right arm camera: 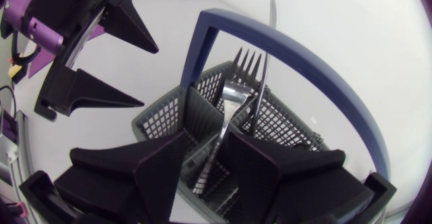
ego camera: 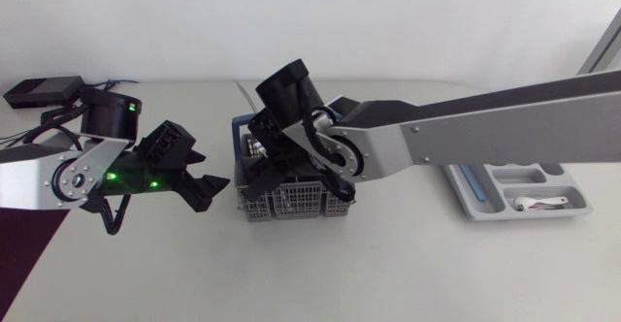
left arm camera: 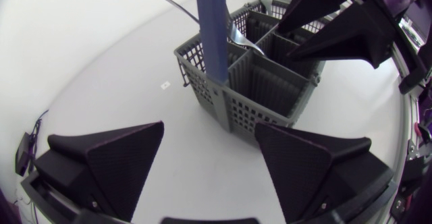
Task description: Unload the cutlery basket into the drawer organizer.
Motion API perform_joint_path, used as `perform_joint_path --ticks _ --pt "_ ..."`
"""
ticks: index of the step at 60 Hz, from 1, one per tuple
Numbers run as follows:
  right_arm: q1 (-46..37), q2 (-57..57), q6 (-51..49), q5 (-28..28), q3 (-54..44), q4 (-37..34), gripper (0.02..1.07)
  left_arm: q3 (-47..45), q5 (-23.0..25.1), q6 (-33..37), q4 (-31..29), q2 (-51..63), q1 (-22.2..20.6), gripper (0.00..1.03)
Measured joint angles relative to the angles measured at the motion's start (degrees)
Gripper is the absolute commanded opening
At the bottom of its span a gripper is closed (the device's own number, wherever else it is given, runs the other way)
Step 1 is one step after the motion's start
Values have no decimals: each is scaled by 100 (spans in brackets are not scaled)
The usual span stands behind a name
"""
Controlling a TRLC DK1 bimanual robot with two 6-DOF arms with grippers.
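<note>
A grey mesh cutlery basket (ego camera: 291, 204) with a blue hoop handle (right arm camera: 304, 69) stands mid-table. In it a steel fork (right arm camera: 236, 92) and a knife (right arm camera: 270, 42) stand upright. My right gripper (ego camera: 264, 177) hangs over the basket, and its fingers are open on either side of the fork's handle (right arm camera: 208, 140). Just beside the basket (left arm camera: 263, 109) my left gripper (left arm camera: 209, 163) is well above the table, open and empty. The white drawer organizer (ego camera: 514, 191) lies at the far right and holds a white utensil (ego camera: 541, 204).
A black box (ego camera: 39, 91) with cables sits at the back left corner. A dark mat (ego camera: 24, 254) covers the front left. My right arm's long link (ego camera: 485, 133) spans the table between basket and organizer.
</note>
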Motion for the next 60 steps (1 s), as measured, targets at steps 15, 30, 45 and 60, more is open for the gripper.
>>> perform_joint_path --ticks 15,30,45,60 --pt "72 363 17 343 254 219 49 -7 76 0 92 15 0 94" --pt "72 592 15 490 310 260 44 -105 122 0 146 33 0 94" --pt "66 675 17 535 310 411 32 -232 142 -2 232 76 0 94" --pt "66 697 15 599 313 505 18 -258 151 -2 234 90 0 94"
